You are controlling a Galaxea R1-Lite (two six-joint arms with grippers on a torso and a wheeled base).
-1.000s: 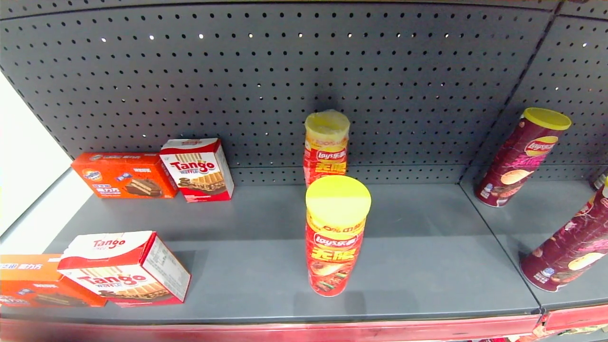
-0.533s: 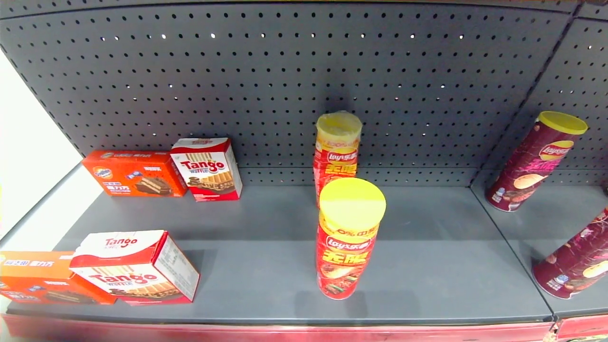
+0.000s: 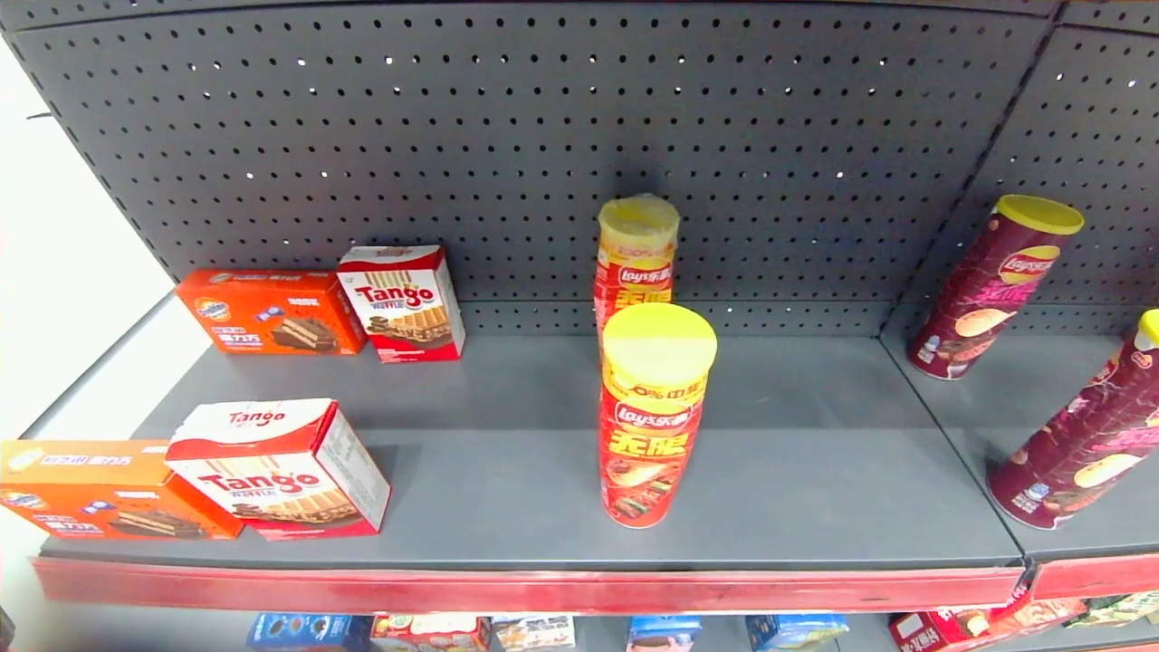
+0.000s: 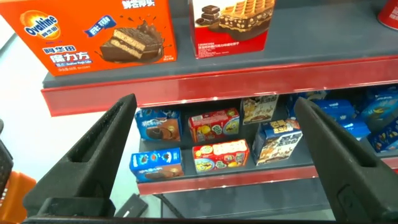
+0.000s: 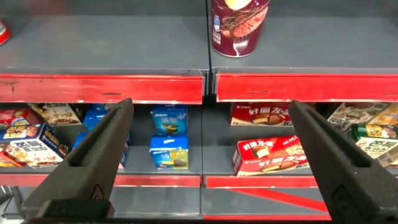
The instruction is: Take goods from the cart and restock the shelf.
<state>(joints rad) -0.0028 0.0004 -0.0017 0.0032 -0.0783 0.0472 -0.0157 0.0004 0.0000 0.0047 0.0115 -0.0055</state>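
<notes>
**Head view.** The grey shelf (image 3: 815, 471) has a red front strip (image 3: 543, 589) and a pegboard (image 3: 543, 136) behind it. At mid-width two red cans stand upright in a line. The front can (image 3: 654, 426) is near the strip and the back can (image 3: 636, 249) is by the pegboard. On the left, a rear orange box (image 3: 272, 312) and a rear wafer box (image 3: 405, 303) sit side by side. A front orange box (image 3: 90, 489) and a front wafer box (image 3: 281, 471) sit at the edge. In the bay to the right are two maroon cans, the far one (image 3: 991, 290) and the near one (image 3: 1077, 453).

**Left wrist view.** The left claw (image 4: 214, 102) is spread wide and holds nothing. It hangs in front of the strip, below the front orange box and front wafer box. Beyond it, small packs (image 4: 214, 124) fill the lower shelves (image 4: 249, 177).

**Right wrist view.** The right claw (image 5: 210, 102) is also spread wide and empty, facing the seam between the two bays. The near maroon can stands at the shelf edge. More packs (image 5: 267, 155) lie on the lower levels.
</notes>
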